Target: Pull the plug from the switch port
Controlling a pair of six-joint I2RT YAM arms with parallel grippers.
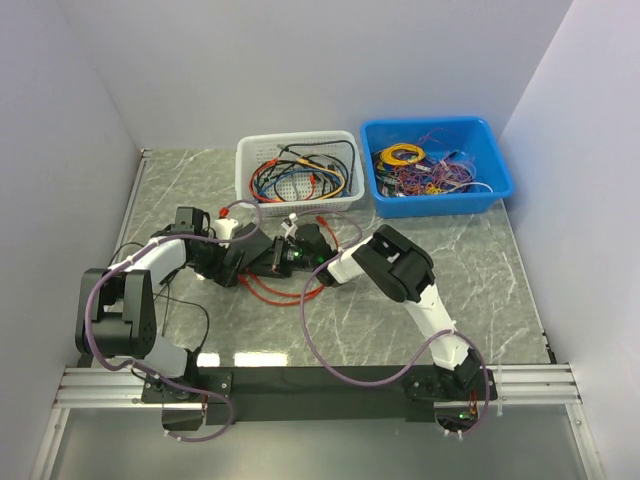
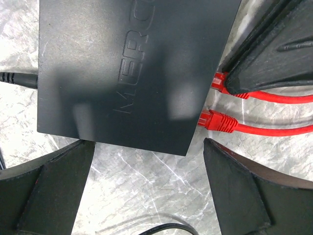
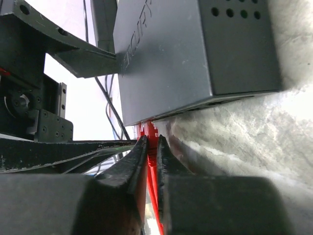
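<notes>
The switch point(image 2: 132, 73) is a flat matte-black box lying on the marble table, and it also shows in the right wrist view point(image 3: 195, 54). Two red plugs sit in its right edge. My right gripper point(image 3: 152, 143) is shut on the upper plug point(image 3: 151, 132); in the left wrist view one of its fingers point(image 2: 264, 58) covers most of that plug point(image 2: 218, 81). The lower plug point(image 2: 217, 121) is free. My left gripper point(image 2: 145, 145) stands wide open, its tips at the switch's near edge. From above, both grippers meet at the switch point(image 1: 262, 257).
Red cables point(image 1: 275, 292) loop on the table in front of the switch. A black cord point(image 2: 14, 78) leaves the switch's left edge. A white mesh basket point(image 1: 298, 200) and a blue bin point(image 1: 500, 175), both full of cables, stand at the back.
</notes>
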